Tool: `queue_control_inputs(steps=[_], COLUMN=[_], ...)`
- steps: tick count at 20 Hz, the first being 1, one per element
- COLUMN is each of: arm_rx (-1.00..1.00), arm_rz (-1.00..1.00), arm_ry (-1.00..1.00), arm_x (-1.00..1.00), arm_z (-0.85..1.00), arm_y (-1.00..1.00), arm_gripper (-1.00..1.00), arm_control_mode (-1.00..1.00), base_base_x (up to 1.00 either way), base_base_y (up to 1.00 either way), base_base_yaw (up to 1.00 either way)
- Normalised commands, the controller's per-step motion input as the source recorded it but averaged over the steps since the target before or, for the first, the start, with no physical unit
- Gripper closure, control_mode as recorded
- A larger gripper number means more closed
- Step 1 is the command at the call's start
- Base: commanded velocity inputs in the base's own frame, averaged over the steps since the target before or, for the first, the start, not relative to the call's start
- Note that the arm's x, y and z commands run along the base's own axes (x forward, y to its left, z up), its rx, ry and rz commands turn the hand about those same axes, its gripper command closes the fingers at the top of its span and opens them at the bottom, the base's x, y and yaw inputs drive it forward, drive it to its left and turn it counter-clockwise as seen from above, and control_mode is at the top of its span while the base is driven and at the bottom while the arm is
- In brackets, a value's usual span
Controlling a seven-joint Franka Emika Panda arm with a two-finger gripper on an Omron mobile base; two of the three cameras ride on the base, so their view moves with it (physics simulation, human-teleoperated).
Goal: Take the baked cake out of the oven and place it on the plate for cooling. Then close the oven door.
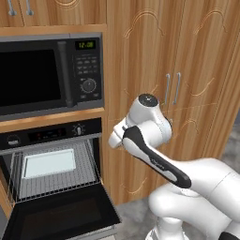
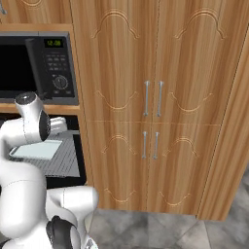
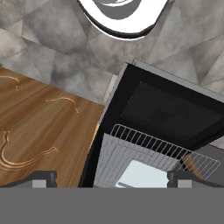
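Oven door (image 1: 61, 213) down flat; pale tray (image 1: 49, 163) (cake?) on rack (image 1: 56, 180).

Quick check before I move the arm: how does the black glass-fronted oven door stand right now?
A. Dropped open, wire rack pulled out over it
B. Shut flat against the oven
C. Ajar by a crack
A: the black glass-fronted oven door lies dropped open, the wire rack drawn out above it.

The white arm (image 1: 154, 154) rises from its base, folds at a dark-banded elbow and ends in a rounded wrist joint held high. In the hand view the pincer (image 3: 112, 178) points downward, its two dark fingertips (image 3: 43, 178) spread wide apart with nothing between them.
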Motion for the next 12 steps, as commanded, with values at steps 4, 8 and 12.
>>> queue_control_inputs(steps=[4, 8, 12], arm_rx=[-0.31, -0.30, -0.08], arm_rz=[-0.01, 0.00, 0.00], arm_ry=[-0.02, -0.07, 0.00], arm_x=[-0.21, -0.23, -0.19], arm_z=[-0.03, 0.00, 0.00], arm_y=[0.67, 0.64, 0.39], arm_gripper=[-1.00, -1.00, -1.00], arm_control_mode=[-1.00, -1.00, -1.00], base_base_x=[0.00, 0.00, 0.00], base_base_y=[0.00, 0.00, 0.00], base_base_yaw=[0.00, 0.00, 0.00])
